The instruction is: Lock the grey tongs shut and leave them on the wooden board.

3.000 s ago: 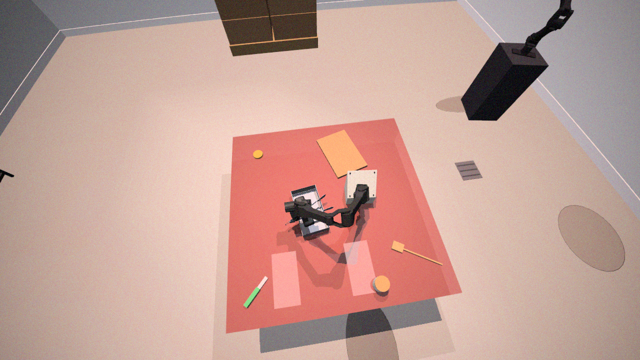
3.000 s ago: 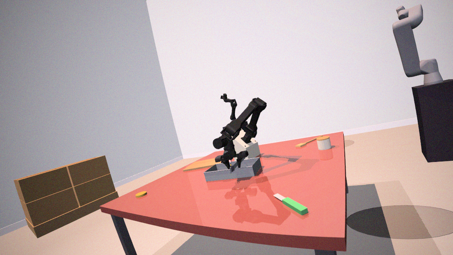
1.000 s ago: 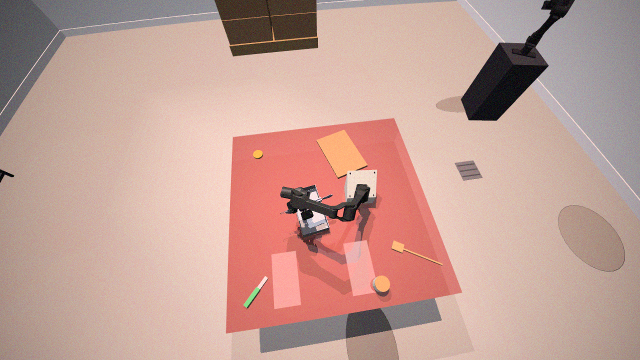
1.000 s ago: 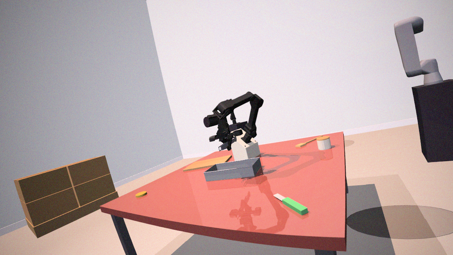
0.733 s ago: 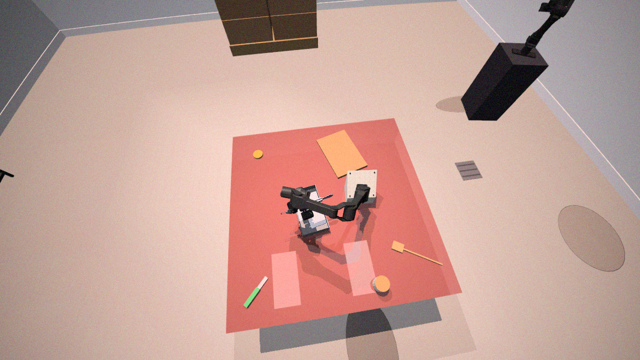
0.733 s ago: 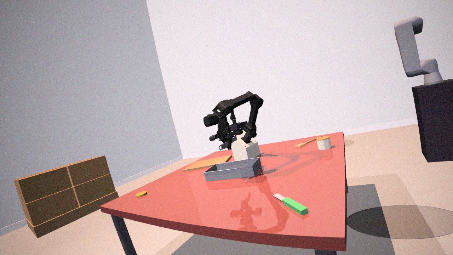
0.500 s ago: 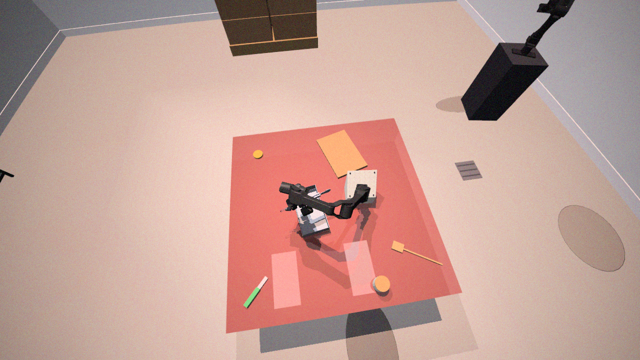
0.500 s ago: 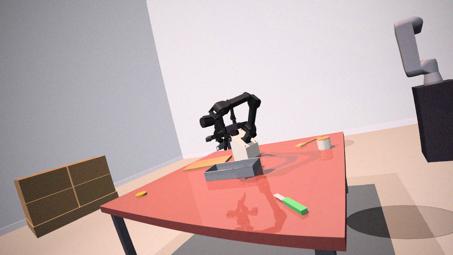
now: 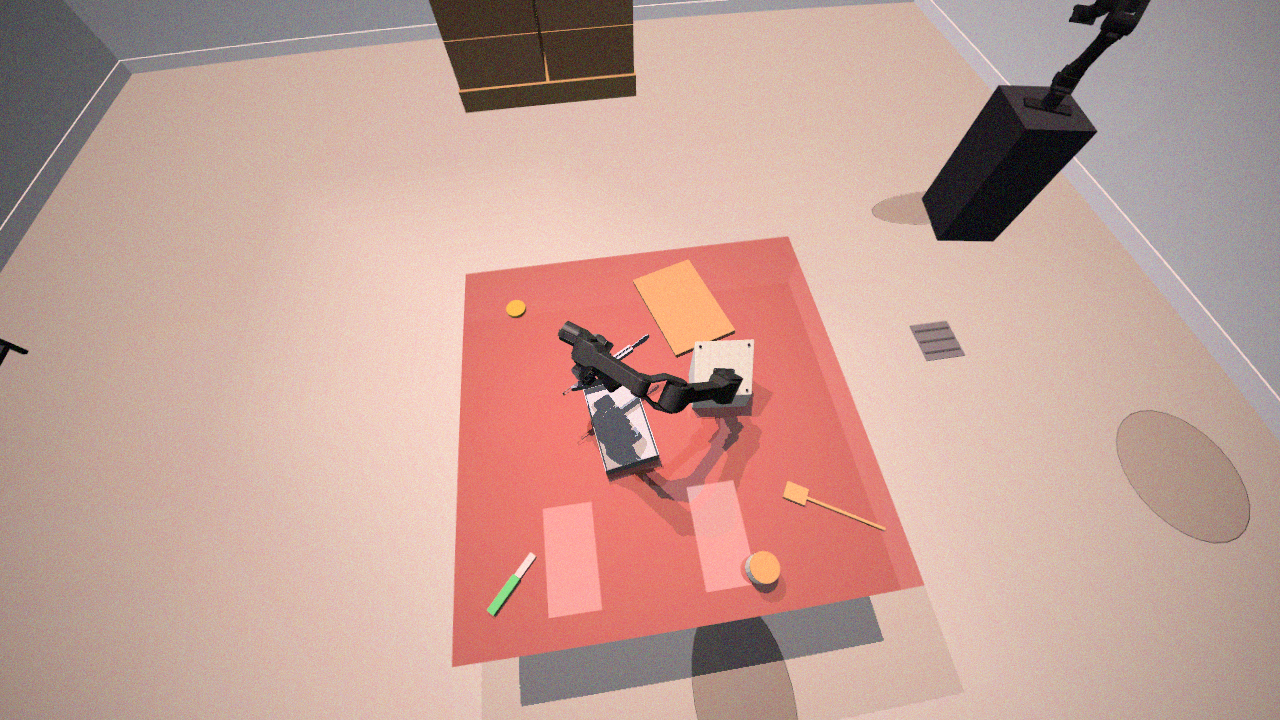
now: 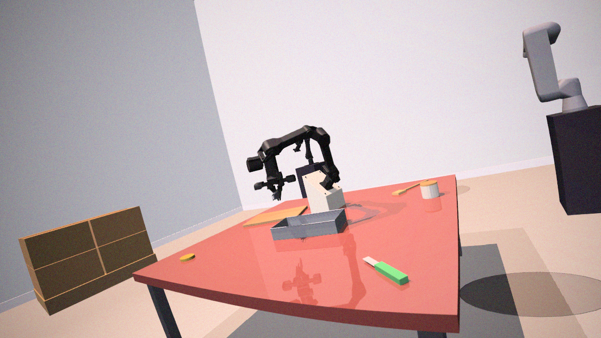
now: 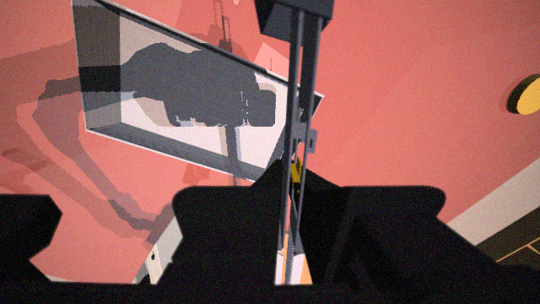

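Observation:
The grey tongs [image 9: 631,347] [image 11: 310,63] are held clear of the roasting tin [image 9: 632,466] [image 10: 306,230] [image 11: 103,38]. My gripper [image 9: 596,374] [image 10: 276,196] [image 11: 283,164] is shut on them, above the tin's far end in the top view. In the wrist view the two arms run close together, from a dark block at the top to pale tips at the bottom, with a narrow gap. The tips point towards the wooden board [image 9: 684,306] [image 10: 275,215]. The lock's state is hidden, and the tilt is hard to tell.
My arm's cream pedestal [image 9: 723,356] [image 10: 317,195] stands beside the board and tin. A yellow disc [image 9: 515,308] [image 10: 187,257] [image 11: 531,99], green-handled knife [image 9: 505,593] [image 10: 390,273], lidded jar [image 9: 763,568] [image 10: 429,189] and wooden spatula [image 9: 796,493] [image 10: 400,192] lie farther out.

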Robot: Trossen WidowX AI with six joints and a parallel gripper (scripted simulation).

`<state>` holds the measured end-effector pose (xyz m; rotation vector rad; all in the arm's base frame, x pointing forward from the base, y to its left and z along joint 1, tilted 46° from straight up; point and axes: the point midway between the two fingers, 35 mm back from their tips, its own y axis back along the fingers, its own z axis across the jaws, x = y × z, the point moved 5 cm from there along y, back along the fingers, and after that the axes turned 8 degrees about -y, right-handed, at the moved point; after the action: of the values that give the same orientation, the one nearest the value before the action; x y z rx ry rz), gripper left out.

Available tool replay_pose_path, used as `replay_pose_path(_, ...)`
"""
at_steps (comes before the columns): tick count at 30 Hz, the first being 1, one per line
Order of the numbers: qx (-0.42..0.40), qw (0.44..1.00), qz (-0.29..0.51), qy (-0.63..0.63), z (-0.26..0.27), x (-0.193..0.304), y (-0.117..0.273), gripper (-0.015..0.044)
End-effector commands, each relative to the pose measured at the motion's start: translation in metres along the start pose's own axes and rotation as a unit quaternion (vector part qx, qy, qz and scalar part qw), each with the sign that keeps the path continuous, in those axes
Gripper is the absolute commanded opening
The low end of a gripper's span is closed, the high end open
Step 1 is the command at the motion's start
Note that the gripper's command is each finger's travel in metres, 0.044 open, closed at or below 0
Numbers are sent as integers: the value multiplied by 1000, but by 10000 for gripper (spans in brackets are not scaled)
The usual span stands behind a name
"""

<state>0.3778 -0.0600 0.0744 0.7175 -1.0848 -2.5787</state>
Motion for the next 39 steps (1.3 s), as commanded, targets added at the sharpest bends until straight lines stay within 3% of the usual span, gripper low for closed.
replay_pose_path(1, 7, 1000, 0, 31, -22, 13, 3, -150)
replay_pose_path(21, -5, 980, -9, 198, -125, 112, -7, -150)
replay_pose_path(31, -3, 978, -9, 210, -130, 121, -6, -150)
replay_pose_path(39, 17, 964, 0, 264, -151, 175, 3, -150)
